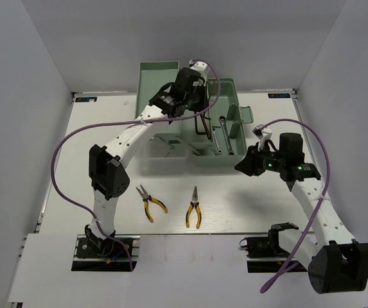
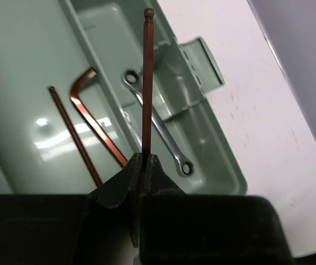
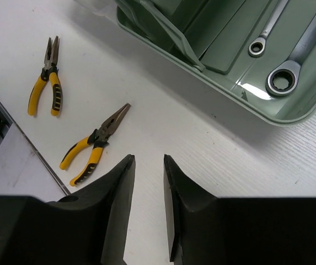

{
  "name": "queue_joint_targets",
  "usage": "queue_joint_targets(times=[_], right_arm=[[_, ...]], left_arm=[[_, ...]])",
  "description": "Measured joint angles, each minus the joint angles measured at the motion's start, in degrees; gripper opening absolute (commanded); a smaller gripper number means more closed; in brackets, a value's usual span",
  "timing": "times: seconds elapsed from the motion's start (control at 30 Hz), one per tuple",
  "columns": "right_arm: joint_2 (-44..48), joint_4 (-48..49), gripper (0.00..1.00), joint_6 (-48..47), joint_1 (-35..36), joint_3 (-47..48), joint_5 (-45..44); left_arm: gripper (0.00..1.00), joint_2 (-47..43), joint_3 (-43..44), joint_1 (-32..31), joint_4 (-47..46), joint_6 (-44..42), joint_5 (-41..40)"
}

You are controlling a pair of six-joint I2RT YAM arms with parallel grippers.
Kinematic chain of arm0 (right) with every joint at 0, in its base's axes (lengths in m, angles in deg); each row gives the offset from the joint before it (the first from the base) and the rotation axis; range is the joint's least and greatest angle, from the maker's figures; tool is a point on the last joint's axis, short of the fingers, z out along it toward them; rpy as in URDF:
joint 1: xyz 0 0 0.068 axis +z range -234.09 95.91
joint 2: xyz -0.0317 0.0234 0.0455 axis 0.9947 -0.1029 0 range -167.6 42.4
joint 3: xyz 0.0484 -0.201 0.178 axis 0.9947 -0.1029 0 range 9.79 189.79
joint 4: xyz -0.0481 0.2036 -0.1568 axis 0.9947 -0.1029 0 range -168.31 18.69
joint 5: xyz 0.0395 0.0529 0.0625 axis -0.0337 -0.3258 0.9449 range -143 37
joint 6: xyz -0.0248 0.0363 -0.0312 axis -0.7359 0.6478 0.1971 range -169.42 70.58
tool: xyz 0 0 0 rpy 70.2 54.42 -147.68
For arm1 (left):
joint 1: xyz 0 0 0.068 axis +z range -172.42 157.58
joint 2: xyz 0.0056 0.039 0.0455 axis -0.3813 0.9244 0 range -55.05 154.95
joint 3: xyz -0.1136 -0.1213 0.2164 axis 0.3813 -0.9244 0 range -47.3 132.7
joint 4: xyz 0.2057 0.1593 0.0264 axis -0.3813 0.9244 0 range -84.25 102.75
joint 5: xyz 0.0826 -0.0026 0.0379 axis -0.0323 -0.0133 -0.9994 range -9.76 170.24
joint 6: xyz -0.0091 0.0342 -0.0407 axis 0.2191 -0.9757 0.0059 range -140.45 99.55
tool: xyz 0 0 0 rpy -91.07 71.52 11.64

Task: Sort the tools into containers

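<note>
- Left gripper (image 2: 144,161): clamped on hex key (image 2: 148,83), shaft pointing away, over toolbox base (image 2: 218,160); arm stretched forward.
- Right gripper (image 3: 149,160): jaws parted, empty, tilted down above table (image 3: 213,138) beside toolbox base; pliers (image 3: 94,144) nearby.

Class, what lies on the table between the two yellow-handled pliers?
Nothing: between the left pliers and the right pliers the white table is bare, seen in the top view.
</note>
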Motion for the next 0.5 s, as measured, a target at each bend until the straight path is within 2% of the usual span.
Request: queue_joint_targets(times=[0.1, 0.2, 0.23, 0.27, 0.3, 0.33, 0.37, 0.47, 0.5], right_arm=[[0.0, -0.04, 0.36, 0.0, 0.0, -0.35, 0.02], [-0.04, -0.07, 0.41, 0.0, 0.0, -0.35, 0.24], [-0.15, -0.04, 0.44, 0.0, 0.0, -0.35, 0.44], [-0.28, -0.07, 0.51, -0.04, 0.0, -0.35, 0.63], [-0.48, -0.11, 0.55, -0.09, 0.0, -0.35, 0.94], [-0.68, -0.13, 0.56, -0.28, 0.02, -0.35, 1.62], [-0.85, -0.13, 0.56, -0.55, 0.09, -0.35, 2.27], [-1.84, -0.48, 0.54, -1.14, 0.7, -0.33, 4.98], [-2.45, -0.52, 0.51, -1.22, 1.33, -0.33, 5.6]], left_arm=[[0.0, 1.18, 3.19, 0.0, 2.21, -1.62, -3.85], [0.02, 2.01, 4.09, 0.0, 4.17, -3.04, -6.34], [0.08, 2.54, 4.59, 0.0, 5.05, -3.56, -7.08], [0.16, 3.19, 5.14, 0.02, 5.57, -3.96, -7.52], [0.25, 4.17, 6.08, 0.0, 6.36, -4.37, -8.02], [0.36, 5.09, 6.95, 0.0, 6.91, -4.83, -8.33], [0.52, 6.16, 8.04, 0.0, 7.56, -5.27, -8.55], [0.69, 7.8, 9.07, 0.0, 8.68, -5.86, -8.98], [0.7, 8.02, 9.07, 0.0, 9.09, -6.12, -9.05]])
